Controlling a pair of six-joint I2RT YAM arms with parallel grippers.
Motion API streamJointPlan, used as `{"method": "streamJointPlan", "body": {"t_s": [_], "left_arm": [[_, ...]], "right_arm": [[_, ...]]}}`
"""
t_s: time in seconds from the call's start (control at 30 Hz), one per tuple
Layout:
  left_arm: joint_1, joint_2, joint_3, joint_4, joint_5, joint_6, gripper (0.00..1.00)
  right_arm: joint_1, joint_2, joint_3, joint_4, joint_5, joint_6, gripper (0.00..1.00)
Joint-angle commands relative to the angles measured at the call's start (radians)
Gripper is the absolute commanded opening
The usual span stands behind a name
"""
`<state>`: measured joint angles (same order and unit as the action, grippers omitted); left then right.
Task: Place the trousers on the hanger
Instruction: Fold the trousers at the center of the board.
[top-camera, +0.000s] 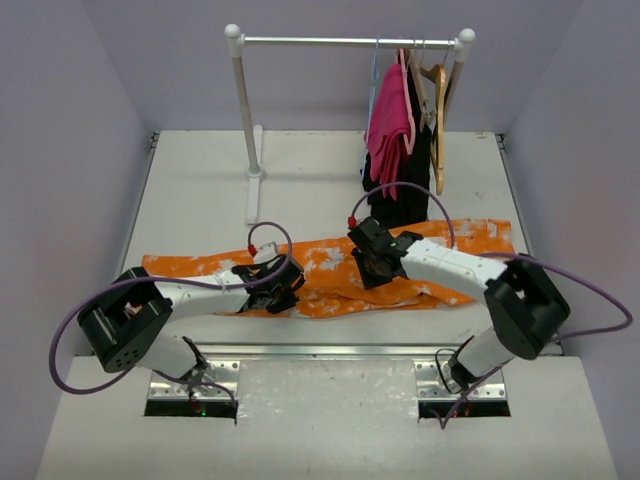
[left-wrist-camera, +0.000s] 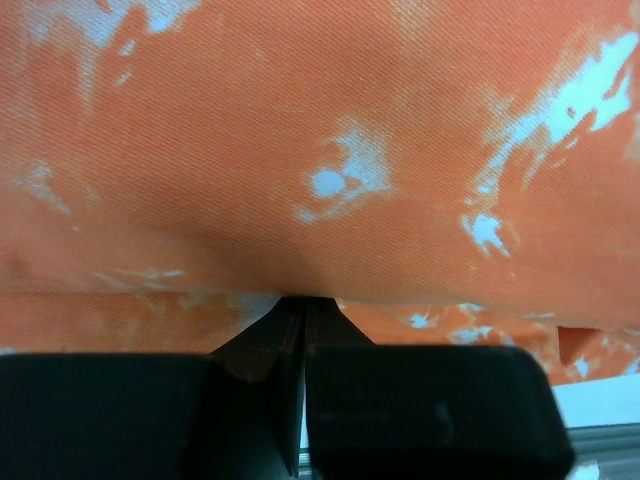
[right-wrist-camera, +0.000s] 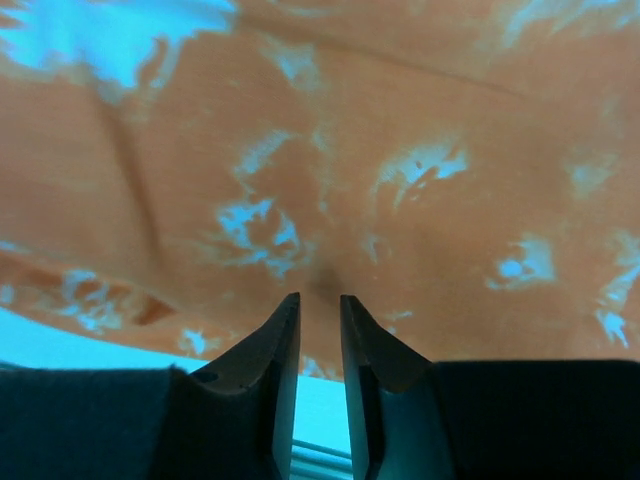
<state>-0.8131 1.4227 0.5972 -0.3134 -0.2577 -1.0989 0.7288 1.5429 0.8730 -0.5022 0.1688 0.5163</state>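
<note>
**Two grippers on the trousers; hanger untouched**

Item: the trousers, bright orange with white blotches, lying full length left to right across the near half of the table.

Left gripper: at the near edge of the cloth, left of centre. Its fingers are closed together with a fold pinched at the tips.

Right gripper: on the cloth right of centre. Its fingers are a narrow slit apart, with fabric puckered at the tips, but not yet pinching it.

Item: the hanger, thin blue-grey wire, bare, on the far rail, beside a pink garment, a black garment and a wooden hanger.

Progress: early. The cloth is gripped at one point; lifting it, carrying it to the far right and draping it over the hanger are all left to do.
</note>
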Motion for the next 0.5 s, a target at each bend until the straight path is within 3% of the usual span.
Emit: {"method": "streamJointPlan", "body": {"t_s": [0.0,0.27,0.33,0.47], "left_arm": [[-0.006,0.054,0.019,-0.204,-0.151,-0.082,0.00],[0.028,0.036,0.087,-0.493,-0.353,-0.293,0.00],[0.055,0.035,0.084,-0.489,-0.362,-0.306,0.00],[0.110,0.063,0.076,-0.465,-0.363,-0.303,0.00]], "right_arm": [[-0.004,0.167,0.041,-0.086,0.093,0.006,0.23],[-0.132,0.170,-0.029,-0.086,0.121,0.058,0.26],[-0.166,0.138,-0.033,-0.076,0.106,0.058,0.29],[-0.172,0.007,-0.049,0.016,-0.068,0.019,0.36]]}}
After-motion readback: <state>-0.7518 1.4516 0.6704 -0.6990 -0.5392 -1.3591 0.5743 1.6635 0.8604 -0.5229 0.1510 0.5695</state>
